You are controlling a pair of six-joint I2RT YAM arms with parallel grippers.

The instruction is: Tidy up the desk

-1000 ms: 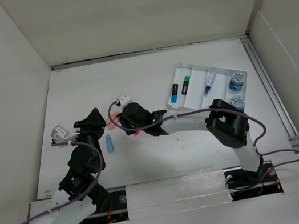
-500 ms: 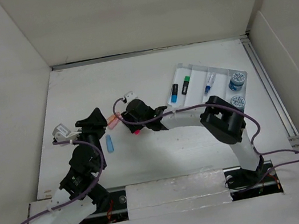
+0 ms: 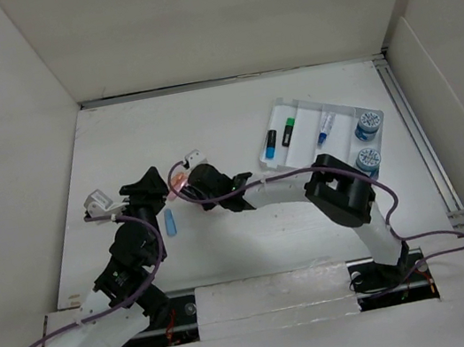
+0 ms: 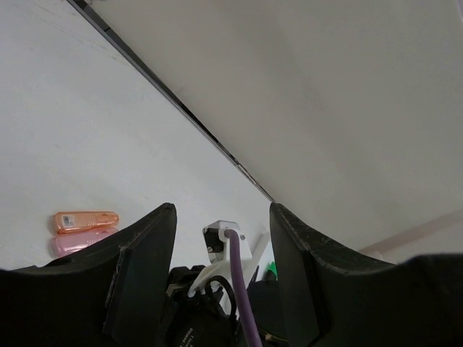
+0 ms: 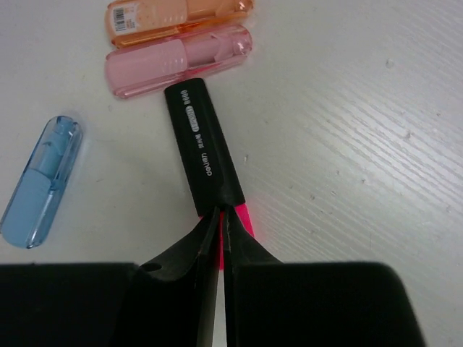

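— White worktop [image 5: 347, 144] is stretching flat under everything, and the highlighter [image 5: 205, 148] is lying low over it. How is that pen going to handle?

— Light, stiff, smooth plastic, I am guessing, so slipping is the risk. The right jaws are shut on each other over its pink end, with the black barrel pointing straight out ahead of them.

— Best hold?

— Mid-barrel, probably. A pink case [image 5: 177, 60] and an orange case [image 5: 181, 16] are sitting just beyond the barrel's far end, a blue case [image 5: 42, 181] ahead-left of the jaws.

— And the left jaws?

— Standing open, gripping nothing.
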